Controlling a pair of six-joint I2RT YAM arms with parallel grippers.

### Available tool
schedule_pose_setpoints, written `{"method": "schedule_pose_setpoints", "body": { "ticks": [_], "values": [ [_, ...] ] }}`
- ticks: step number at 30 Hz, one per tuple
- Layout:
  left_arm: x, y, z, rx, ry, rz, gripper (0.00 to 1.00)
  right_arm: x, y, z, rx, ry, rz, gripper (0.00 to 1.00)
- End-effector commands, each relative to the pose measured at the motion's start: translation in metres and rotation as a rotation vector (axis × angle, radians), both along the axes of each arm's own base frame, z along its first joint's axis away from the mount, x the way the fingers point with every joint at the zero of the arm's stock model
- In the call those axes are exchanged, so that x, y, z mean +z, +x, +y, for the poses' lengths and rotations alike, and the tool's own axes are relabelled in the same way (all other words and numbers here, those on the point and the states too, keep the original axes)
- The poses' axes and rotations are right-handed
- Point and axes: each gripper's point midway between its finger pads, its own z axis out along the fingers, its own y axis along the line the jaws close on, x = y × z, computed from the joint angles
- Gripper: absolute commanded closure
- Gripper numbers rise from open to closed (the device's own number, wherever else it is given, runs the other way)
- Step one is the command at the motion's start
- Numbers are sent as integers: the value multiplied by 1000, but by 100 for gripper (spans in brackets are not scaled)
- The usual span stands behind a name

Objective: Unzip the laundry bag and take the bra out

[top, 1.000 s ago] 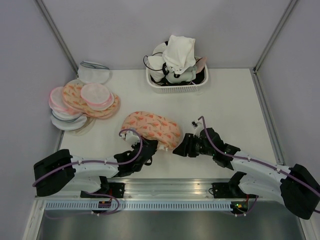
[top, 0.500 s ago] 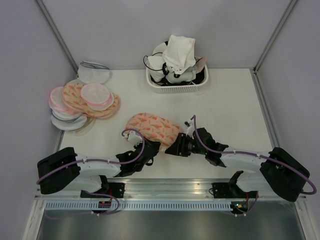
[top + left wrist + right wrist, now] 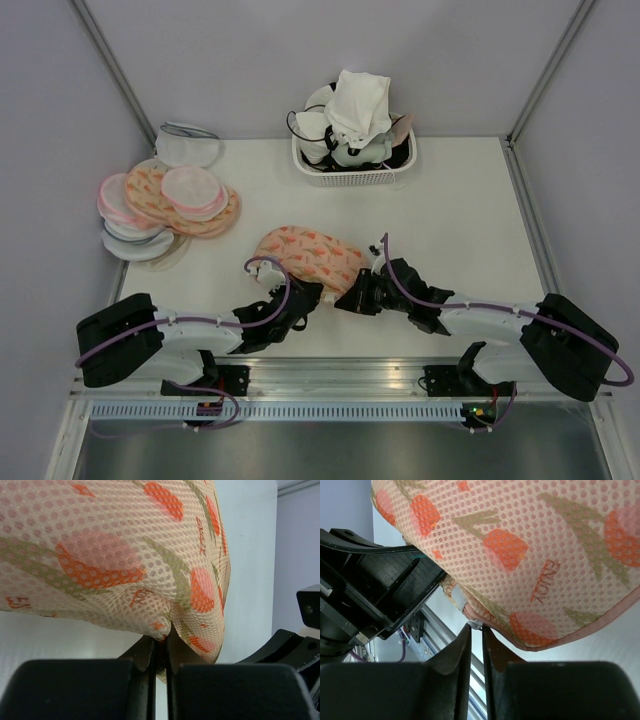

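The laundry bag (image 3: pixel 305 253) lies on the white counter (image 3: pixel 460 200) towards its near edge, just behind the metal rail (image 3: pixel 330 375) that runs along the front. It sits between the two arms. Both claws are at its near rim, around the middle, so the two claws are close together. Bare counter stretches to the right of the bag as far as the grey side wall. More bare counter lies behind the bag, up to the white slotted basket (image 3: pixel 345 179) of garments at the back edge. A pile of round pouches (image 3: pixel 165 205) crowds the left edge, well apart from the bag.

The bag is a rounded dome of open honeycomb mesh, peach with orange and olive leaf shapes. A smooth pink edging (image 3: pixel 600 625) runs around its rim.

In the left wrist view the black fingers are pressed together on a puckered fold of the bag's lower rim. In the right wrist view the fingers stand a thin slit apart, with a small pale tab (image 3: pixel 476 625) at their tips under the bag's rim. Whether they grip the tab cannot be told
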Motion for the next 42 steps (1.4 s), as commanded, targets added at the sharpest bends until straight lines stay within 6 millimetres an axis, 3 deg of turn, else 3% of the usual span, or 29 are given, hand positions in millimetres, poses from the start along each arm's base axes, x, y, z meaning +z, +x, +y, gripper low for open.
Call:
{"method": "schedule_pose_setpoints", "body": {
  "ticks": [1, 7, 21, 24, 29, 30, 31, 32, 34, 38, 42],
  "values": [
    [23, 5, -16, -4, -107, -25, 98, 22, 19, 5, -63, 27, -76, 83],
    [23, 5, -12, 9, -112, -29, 98, 20, 17, -6, -87, -10, -81, 100],
    [25, 8, -7, 30, -105, -42, 98, 15, -3, -41, -103, -93, -79, 100],
    [31, 9, -4, 43, -115, -57, 98, 5, -7, -48, -102, -135, -61, 100],
    [38, 12, 4, 63, -107, -87, 98, 4, -15, -49, -84, -104, -53, 99],
    [39, 12, 2, 59, -105, -86, 98, 8, -15, -46, -76, -85, -59, 93],
    [36, 11, 0, 51, -104, -77, 98, 11, -14, -44, -75, -70, -62, 60],
    [34, 10, -1, 45, -101, -70, 98, 21, -13, -37, -62, -33, -74, 52],
    [30, 9, -7, 29, -100, -53, 98, 30, -12, -29, -46, 11, -80, 47],
    [27, 7, -15, 3, -97, -37, 98, 51, -6, -10, -27, 110, -105, 47],
    [31, 6, -18, -23, -96, -47, 98, 49, -5, 1, -8, 143, -84, 48]
  ]
}}
